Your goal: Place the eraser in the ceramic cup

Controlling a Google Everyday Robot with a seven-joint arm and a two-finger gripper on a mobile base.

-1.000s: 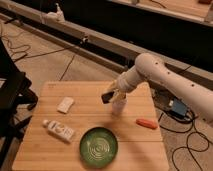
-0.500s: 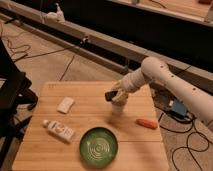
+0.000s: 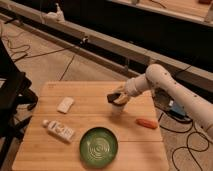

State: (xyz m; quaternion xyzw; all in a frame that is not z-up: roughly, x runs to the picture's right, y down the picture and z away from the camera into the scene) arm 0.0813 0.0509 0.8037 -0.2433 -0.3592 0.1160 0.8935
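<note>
Gripper (image 3: 118,97) poised over the right half of the table (image 3: 45,152), toward its far edge, fingers opening to release the black eraser (image 3: 112,98), carried clear of the surface. Directly beneath, the whitish ceramic cup (image 3: 116,109), upright. Elsewhere: white block (image 3: 65,104) near the left edge, tube (image 3: 59,129) toward the near-left corner, green plate (image 3: 98,146) by the near edge, orange piece (image 3: 146,122) near the right edge.

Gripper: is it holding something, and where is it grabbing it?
The gripper, above the ceramic cup, is releasing the black eraser. One end is between the opening jaws; the other end sticks out to the side.
</note>
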